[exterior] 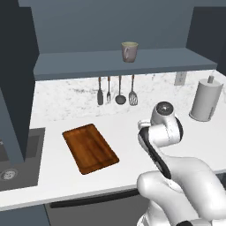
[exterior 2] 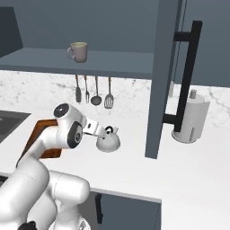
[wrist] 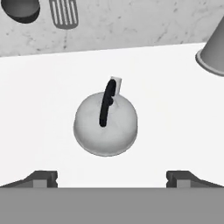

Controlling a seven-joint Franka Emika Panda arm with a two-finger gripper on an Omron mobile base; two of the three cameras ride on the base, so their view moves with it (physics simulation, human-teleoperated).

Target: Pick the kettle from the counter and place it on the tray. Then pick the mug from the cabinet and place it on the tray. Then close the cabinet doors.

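The small squat, dome-shaped silvery-white kettle (wrist: 105,124) with its black arched handle and short spout sat on the plain white counter (wrist: 39,109), upright and untouched. In the hand view the two-finger gripper (wrist: 112,178) hung above it with its small dark fingertips (wrist: 43,178) spread wide, one at each side and nothing between them; the kettle lay between and beyond the tips, clear of both. In the right base view the kettle (exterior 2: 108,140) stood just beside the white arm's wrist, to the right of the flat rectangular reddish-brown wooden tray (exterior 2: 39,134), which the arm partly hid. The left base view showed that tray (exterior: 90,148) lying bare on the counter (exterior: 66,106), left of the arm. The small beige-grey mug (exterior: 129,51) with a side handle and greenish inside stood on the plain inner shelf of the dark slate-blue wall cabinet (exterior: 110,26). One tall dark slate-blue cabinet door (exterior 2: 162,76) with a long black bar handle stood swung open. Below the shelf, dark kitchen utensils (exterior: 115,90) hung against the backsplash, and a tall grey paper-towel cylinder (exterior: 205,99) stood on the counter at the right.
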